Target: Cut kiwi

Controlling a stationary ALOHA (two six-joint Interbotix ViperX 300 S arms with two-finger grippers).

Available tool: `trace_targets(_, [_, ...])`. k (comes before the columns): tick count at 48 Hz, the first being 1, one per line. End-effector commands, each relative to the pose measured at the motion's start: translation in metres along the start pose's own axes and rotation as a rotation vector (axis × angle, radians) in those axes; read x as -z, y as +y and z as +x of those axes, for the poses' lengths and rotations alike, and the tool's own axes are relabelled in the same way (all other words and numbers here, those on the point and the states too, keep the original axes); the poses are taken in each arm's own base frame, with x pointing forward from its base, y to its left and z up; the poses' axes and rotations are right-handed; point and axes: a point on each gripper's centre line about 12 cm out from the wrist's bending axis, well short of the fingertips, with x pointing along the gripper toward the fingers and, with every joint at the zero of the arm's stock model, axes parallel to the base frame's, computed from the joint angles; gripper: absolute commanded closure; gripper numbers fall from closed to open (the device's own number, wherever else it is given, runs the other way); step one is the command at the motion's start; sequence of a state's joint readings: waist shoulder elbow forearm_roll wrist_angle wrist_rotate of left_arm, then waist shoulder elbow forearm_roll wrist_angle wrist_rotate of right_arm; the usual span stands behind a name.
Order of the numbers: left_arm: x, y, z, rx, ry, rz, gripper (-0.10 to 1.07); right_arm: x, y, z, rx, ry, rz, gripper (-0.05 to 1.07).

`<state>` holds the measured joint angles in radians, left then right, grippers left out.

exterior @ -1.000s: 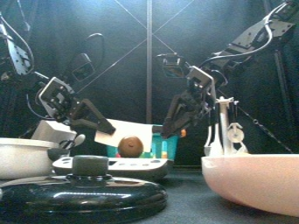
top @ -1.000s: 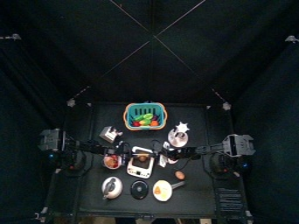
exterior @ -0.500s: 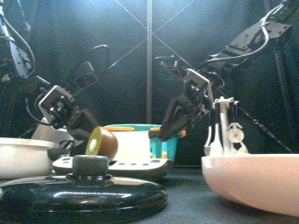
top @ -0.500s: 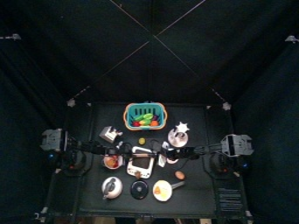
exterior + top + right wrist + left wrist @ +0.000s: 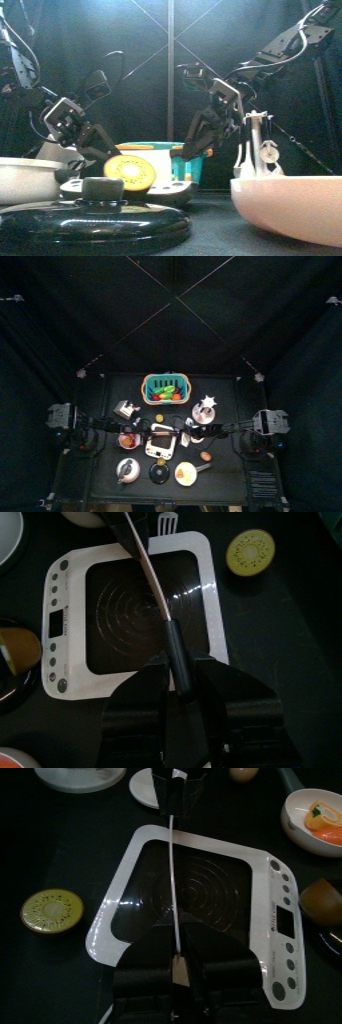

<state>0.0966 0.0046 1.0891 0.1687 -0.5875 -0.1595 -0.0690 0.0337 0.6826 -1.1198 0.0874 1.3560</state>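
1. While both arms hang over the board (image 5: 162,442), one kiwi half (image 5: 130,168) sits on the surface just behind the board's far edge, off the board, with its yellowish cut face turned up.
2. From the left wrist, that same half (image 5: 51,911) lies clear of the board's white rim (image 5: 127,878), and its pale core and ring of seeds show.
3. A second, brown piece (image 5: 322,899), seemingly the other half, lies skin out at the board's opposite edge, partly out of view.
4. The left hand (image 5: 178,983) hangs above the board's left side, pressed together on a knife (image 5: 175,888) whose thin blade, seen edge-on, runs across the board's black middle.
5. From the front, the left hand (image 5: 91,148) slopes down toward the board, right behind the other kiwi half.
6. The right hand (image 5: 181,687) hangs over the board's right side, its jaws pinching the knife's dark handle (image 5: 150,582), whose blade reaches across the board.
7. From the right wrist, the kiwi half (image 5: 249,550) lies past the board's far corner.
8. A small bowl (image 5: 315,813) with orange pieces stands near the board's corner.
9. A green basket (image 5: 163,386) stands behind the board.
10. In front of the board stand a black lid (image 5: 94,215) and a pink bowl (image 5: 287,205).
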Motion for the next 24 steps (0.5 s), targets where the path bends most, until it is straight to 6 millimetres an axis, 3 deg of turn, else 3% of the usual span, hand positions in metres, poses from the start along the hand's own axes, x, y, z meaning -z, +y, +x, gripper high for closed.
trace_targets(1, [-0.003,-0.003,-0.002,0.009,-0.007,0.01,0.53,-0.012,-0.007,-0.006,0.018,-0.034,0.019,0.47])
trace_targets(24, [-0.02,-0.005,-0.011,0.017,-0.071,0.031,0.53,-0.02,-0.006,-0.013,0.014,-0.061,0.019,0.47])
